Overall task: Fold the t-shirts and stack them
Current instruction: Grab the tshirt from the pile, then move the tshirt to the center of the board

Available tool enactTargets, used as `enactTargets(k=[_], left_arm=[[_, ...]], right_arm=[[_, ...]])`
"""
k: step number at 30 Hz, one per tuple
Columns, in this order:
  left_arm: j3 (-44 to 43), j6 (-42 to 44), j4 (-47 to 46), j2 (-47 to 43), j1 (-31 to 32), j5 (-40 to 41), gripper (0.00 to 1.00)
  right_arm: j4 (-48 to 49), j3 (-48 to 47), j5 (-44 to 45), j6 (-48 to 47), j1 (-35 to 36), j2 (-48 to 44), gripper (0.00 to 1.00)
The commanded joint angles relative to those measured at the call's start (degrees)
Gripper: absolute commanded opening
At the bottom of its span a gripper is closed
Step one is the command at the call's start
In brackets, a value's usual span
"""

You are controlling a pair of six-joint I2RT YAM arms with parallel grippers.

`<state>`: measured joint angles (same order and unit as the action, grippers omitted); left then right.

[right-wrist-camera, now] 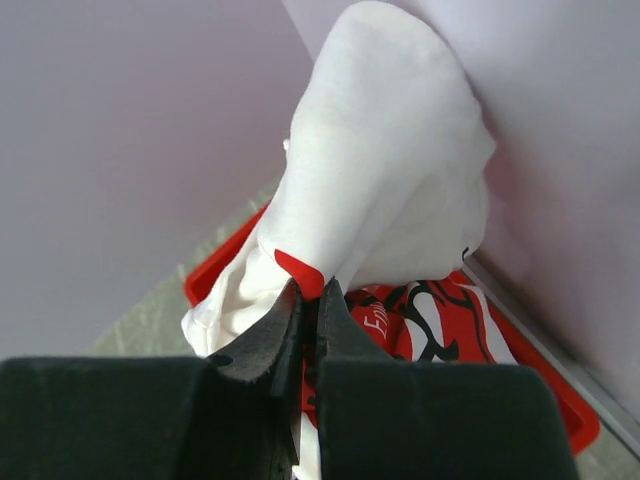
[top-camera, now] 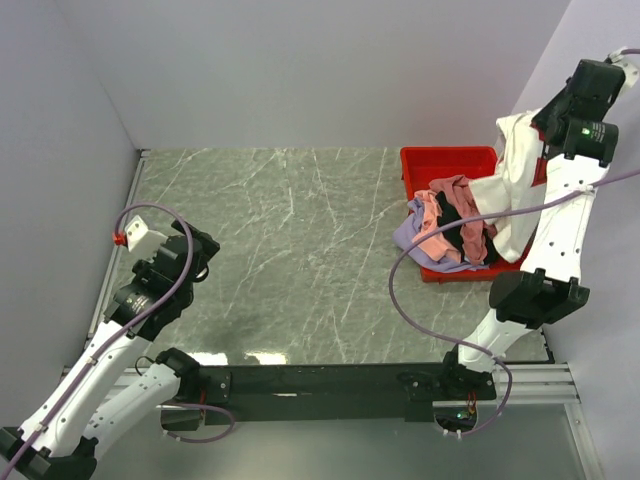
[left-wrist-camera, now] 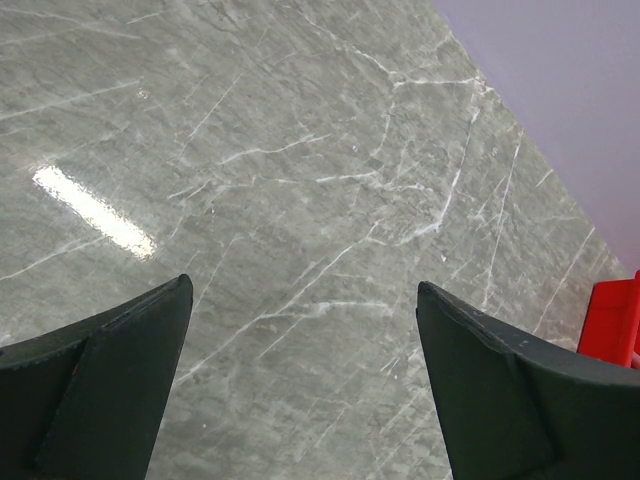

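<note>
We are at the pick-up step. Our right gripper [right-wrist-camera: 308,295], jaws pressed together, pinches the soft white cotton t-shirt with the red print [right-wrist-camera: 385,150], which hangs above the red plastic bin [top-camera: 450,160] at the table's 2 o'clock. The pink and lavender tees [top-camera: 437,228] lie heaped in the bin. Our left gripper [left-wrist-camera: 302,290] hovers spread and empty at 8 o'clock. Next, we judge, the shirt must swing toward 9 o'clock onto the grey marble tabletop [top-camera: 300,220]. The right wall crowds it, but the middle offers room.

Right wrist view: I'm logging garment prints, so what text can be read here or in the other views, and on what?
"En": the start of a white script word on the red print of the white t-shirt pinched in the right gripper; the rest is hidden.
No other text is readable in any view.
</note>
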<state>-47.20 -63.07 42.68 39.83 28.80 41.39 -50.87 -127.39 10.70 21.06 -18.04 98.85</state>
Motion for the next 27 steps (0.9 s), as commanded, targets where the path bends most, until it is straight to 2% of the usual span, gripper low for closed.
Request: enactTargets(k=[1, 5, 8, 11, 12, 15, 17, 20, 25, 27], left_arm=[[-0.17, 0.66, -1.54, -0.64, -0.23, -0.17, 1.0], [0.26, 0.75, -2.33, -0.99, -0.23, -1.04, 1.0], [0.44, 0.75, -3.03, -0.99, -0.23, -1.22, 0.99], [0.79, 0.93, -4.0, -0.64, -0.23, -1.4, 0.99], [1.05, 0.93, -4.35, -0.46, -0.23, -1.4, 1.0], [1.06, 0.93, -4.53, 0.07, -0.23, -1.83, 0.99], [1.06, 0.4, -3.49, 0.51, -0.23, -1.4, 0.99], [0.18, -1.53, -1.29, 0.95, -0.23, -0.43, 1.0], [-0.79, -4.52, 3.73, 0.42, -0.23, 0.27, 1.0], [-0.7, -6.09, 5.91, -0.02, -0.23, 0.8, 0.99]], right_arm=[[5.5, -3.12, -6.02, -0.84, -0.33, -3.22, 0.0], [8.68, -4.78, -16.92, -1.45, 0.63, -5.59, 0.0], [6.84, -7.86, -20.18, -4.79, 5.01, -6.56, 0.0], [5.78, -6.48, -16.88, -10.41, 11.69, -9.1, 0.0], [6.13, -5.33, -15.89, -13.21, 17.37, -10.68, 0.0], [6.67, -0.85, -13.69, -18.92, 27.75, -12.19, 0.0], [5.09, 0.91, -11.85, -20.53, 32.43, -11.58, 0.0], [5.25, 4.69, -6.76, -23.96, 40.09, -9.38, 0.0], [7.79, 10.23, -6.04, -27.21, 48.62, -1.3, 0.0], [9.03, 11.73, -4.73, -27.74, 52.4, 3.16, 0.04]])
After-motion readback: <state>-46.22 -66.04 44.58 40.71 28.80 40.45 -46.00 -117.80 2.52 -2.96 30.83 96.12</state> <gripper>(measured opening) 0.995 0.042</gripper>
